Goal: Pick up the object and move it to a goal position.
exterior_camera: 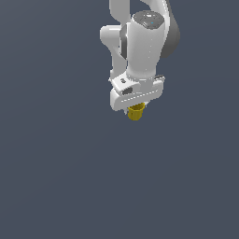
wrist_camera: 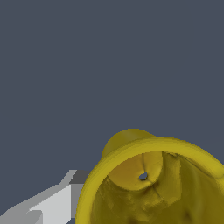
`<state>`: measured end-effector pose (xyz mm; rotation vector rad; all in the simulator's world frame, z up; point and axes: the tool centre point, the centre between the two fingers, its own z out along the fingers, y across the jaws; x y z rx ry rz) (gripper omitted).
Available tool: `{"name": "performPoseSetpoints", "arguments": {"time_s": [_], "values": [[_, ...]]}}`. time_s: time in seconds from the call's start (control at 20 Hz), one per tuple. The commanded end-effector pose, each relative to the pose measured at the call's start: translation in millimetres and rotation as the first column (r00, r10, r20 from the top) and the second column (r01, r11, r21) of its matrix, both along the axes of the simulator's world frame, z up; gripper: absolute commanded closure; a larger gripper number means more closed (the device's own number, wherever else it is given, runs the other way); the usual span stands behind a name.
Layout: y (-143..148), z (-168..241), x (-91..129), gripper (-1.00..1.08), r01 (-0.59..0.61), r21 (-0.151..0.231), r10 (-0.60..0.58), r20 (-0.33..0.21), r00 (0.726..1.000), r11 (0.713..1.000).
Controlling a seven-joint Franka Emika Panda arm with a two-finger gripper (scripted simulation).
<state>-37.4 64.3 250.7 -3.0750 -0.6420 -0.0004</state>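
Note:
The object point(exterior_camera: 136, 112) is a small mustard-yellow cup that pokes out just below the white hand of my arm in the exterior view. My gripper point(exterior_camera: 136, 109) is shut on the object, and the hand hides most of the fingers. In the wrist view the object point(wrist_camera: 153, 183) fills the corner very close to the camera, its flared rim and hollow inside facing the lens. One grey-white finger point(wrist_camera: 52, 205) rests against its rim. The other finger is hidden.
A plain dark grey surface point(exterior_camera: 56, 177) fills both views around the arm. The white arm point(exterior_camera: 142, 46) comes down from the upper middle of the exterior view. No other objects show.

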Motion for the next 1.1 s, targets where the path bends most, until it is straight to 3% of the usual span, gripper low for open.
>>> {"name": "performPoseSetpoints", "arguments": {"time_s": [0.0, 0.5, 1.05], "values": [[3.7, 25.0, 7.3, 1.08, 0.000, 0.000, 0.000, 0.000, 1.000, 1.000], [15.0, 99.2, 32.1, 1.08, 0.000, 0.000, 0.000, 0.000, 1.000, 1.000], [19.5, 127.4, 43.3, 1.08, 0.000, 0.000, 0.000, 0.000, 1.000, 1.000]]}}
